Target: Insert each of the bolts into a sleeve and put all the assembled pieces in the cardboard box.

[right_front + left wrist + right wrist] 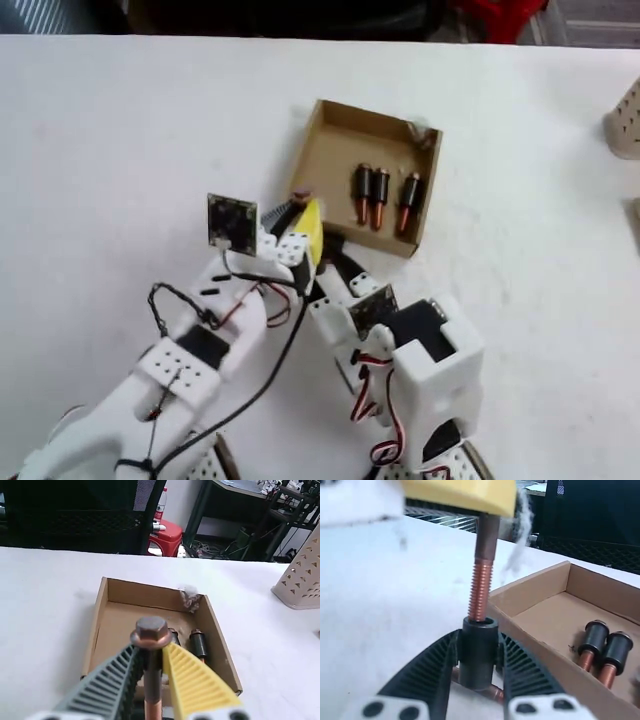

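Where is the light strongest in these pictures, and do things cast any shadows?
High view: the white table glares brightly, with only faint soft shadows under the arms. Left wrist view: the bolt head shines dully against a dark room. Right wrist view: the bolt's copper threads glint above the sleeve.

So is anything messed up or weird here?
Only one small thing: a crumpled white scrap clings to a far corner of the box. It looks like a torn bit of tape or fluff. The three finished pieces lie neatly inside, and the bolt meets the sleeve straight.
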Tool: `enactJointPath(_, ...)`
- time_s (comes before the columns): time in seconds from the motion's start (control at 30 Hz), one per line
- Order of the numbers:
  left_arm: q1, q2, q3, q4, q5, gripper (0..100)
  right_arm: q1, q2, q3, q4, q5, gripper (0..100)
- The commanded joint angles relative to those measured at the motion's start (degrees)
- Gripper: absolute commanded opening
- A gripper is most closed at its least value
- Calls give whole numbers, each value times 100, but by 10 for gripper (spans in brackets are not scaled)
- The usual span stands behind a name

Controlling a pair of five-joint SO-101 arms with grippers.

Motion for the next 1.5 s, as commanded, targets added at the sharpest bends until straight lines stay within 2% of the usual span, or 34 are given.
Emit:
enactJointPath(0.0,75,980,-642,-554,70,23,-4,-198,62,-154,9,17)
enactJointPath(0.17,84,1015,-598,-721,79,23,4,-198,62,-154,9,17)
enactJointPath(0.33,75,84,-149,-492,88,23,4,-198,62,-154,9,17)
enactJointPath(0.53,119,-1147,-79,1125,88,23,101,-215,62,-154,0,17)
enactJointPath(0.6,154,-1314,-79,1363,88,23,127,-242,70,-154,0,17)
enactJointPath(0.67,154,-1314,-88,1354,79,23,110,-242,70,-154,0,17)
enactJointPath(0.83,127,-1051,-141,712,62,23,101,-215,70,-154,0,17)
enactJointPath(1.13,40,1244,-897,-167,53,23,119,-198,62,-154,0,17)
enactJointPath(1.2,40,1235,-835,-387,44,23,127,-198,62,-154,0,17)
enactJointPath(1.47,48,593,-466,-352,62,23,110,-215,62,-154,0,17)
